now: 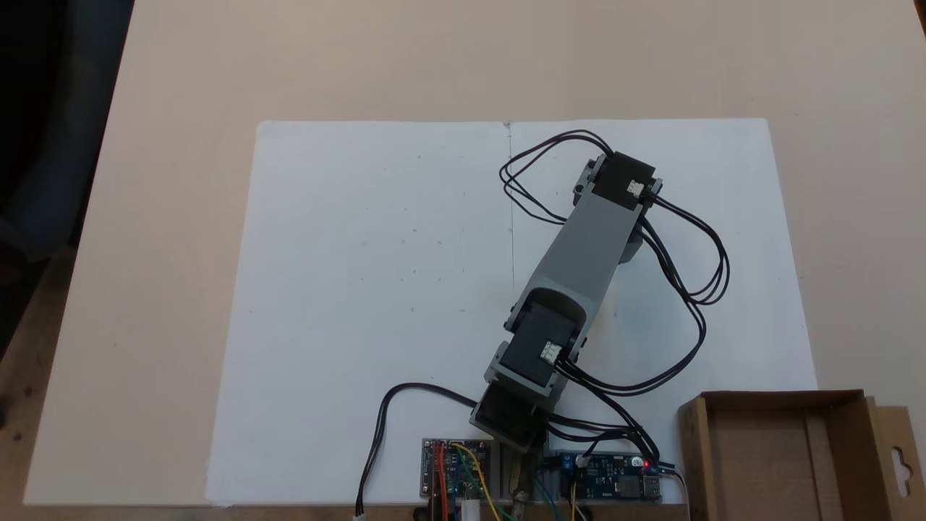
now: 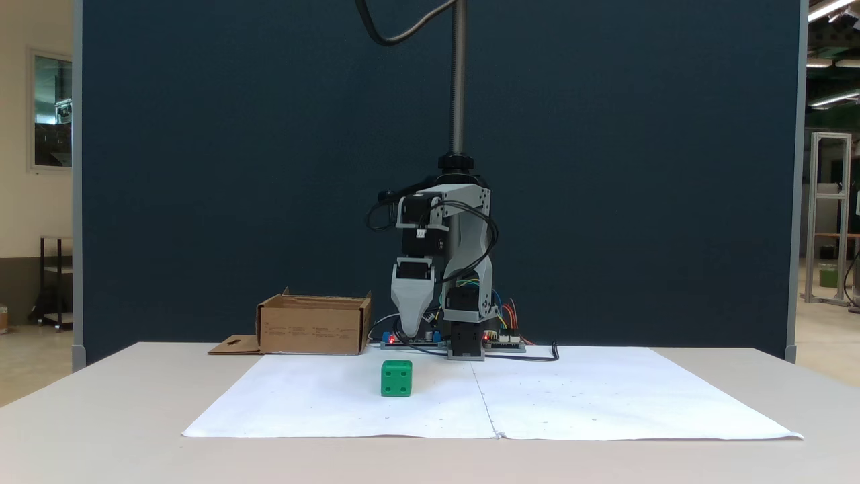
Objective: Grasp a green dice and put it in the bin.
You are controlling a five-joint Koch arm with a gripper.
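Note:
The green dice (image 2: 396,378) sits on the white paper sheet (image 2: 336,396), just left of the sheet's centre seam in a fixed view. My gripper (image 2: 411,332) points down at a slant from the folded grey arm (image 2: 463,255), a little above the dice and slightly to its right. Its jaws line up one behind the other, so the gap between them is not visible. Nothing can be seen held. The bin (image 2: 312,329), a brown cardboard box, stands at the back left beside the arm's base; it appears at the lower right (image 1: 781,396) in a fixed view from above.
Circuit boards (image 1: 611,477) and loose black cables (image 1: 694,289) lie around the arm's base. The bin's flap with a keyhole cutout (image 1: 901,463) sticks out sideways. White paper (image 1: 362,289) covers most of the beige table (image 1: 145,217). A dark blue partition (image 2: 235,168) stands behind.

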